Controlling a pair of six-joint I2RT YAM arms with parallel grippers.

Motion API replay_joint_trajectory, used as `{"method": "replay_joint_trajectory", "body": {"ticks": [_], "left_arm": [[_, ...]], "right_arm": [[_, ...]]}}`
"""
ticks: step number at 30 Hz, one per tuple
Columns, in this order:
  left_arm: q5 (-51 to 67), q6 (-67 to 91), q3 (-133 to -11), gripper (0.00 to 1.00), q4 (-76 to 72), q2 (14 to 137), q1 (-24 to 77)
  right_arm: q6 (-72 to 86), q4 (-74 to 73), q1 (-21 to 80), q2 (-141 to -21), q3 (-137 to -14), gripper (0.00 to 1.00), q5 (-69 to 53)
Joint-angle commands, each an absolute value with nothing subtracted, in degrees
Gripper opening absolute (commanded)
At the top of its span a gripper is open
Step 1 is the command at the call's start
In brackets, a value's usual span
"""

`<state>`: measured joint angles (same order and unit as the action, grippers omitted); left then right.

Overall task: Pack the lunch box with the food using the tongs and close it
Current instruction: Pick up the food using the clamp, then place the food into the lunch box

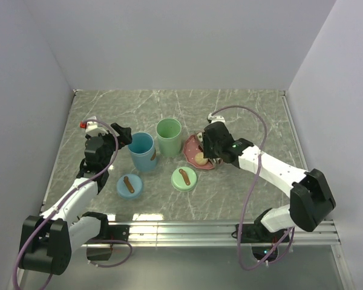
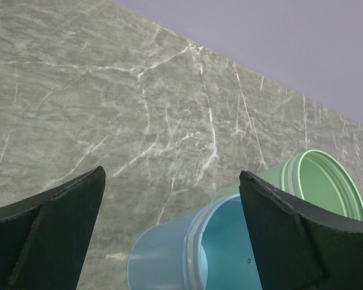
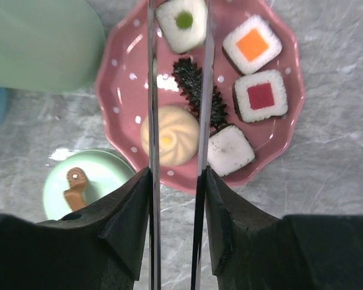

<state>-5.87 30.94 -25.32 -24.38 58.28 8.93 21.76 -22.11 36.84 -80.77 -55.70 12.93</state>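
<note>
Right claw (image 3: 176, 178) pinched narrow on slim grey metal tongs (image 3: 150, 90) straddling round tan bun (image 3: 169, 136), seven o'clock on pink scalloped plate (image 3: 118, 78); left claw (image 2: 172, 175) wide open, empty.

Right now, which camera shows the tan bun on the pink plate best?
Right wrist: the bun shows large and mid-frame, under the two arms of the tongs. Top external shows only a small tan patch by the right gripper. Left wrist shows none of it.

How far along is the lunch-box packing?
Done: right jaws grip the tongs; blue lid and green lid are off. In hand: tongs hover over the food on the plate. Left: blue cup looks empty; packing and closing remain.
</note>
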Motion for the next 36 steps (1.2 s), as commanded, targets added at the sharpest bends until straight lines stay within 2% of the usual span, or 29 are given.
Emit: {"method": "replay_joint_trajectory", "body": {"ticks": [1,17,29,36], "left_arm": [[-5.9,31.3,-27.9,1.00,-25.8,57.9,8.8],[-6.2,31.3,-27.9,1.00,-24.5,55.8,8.7],[-7.2,31.8,-27.8,0.99,-24.1,55.0,8.7],[-7.7,32.0,-27.3,0.99,-24.2,54.5,8.7]], "right_arm": [[20.6,-22.8,36.6,-76.6,-59.9,0.33,14.8],[18.8,-26.1,39.8,-72.1,-66.2,0.31,15.6],[16.3,-28.3,48.0,-74.6,-76.3,0.32,19.4],[15.5,-27.7,50.3,-77.3,-77.6,0.33,18.6]]}}
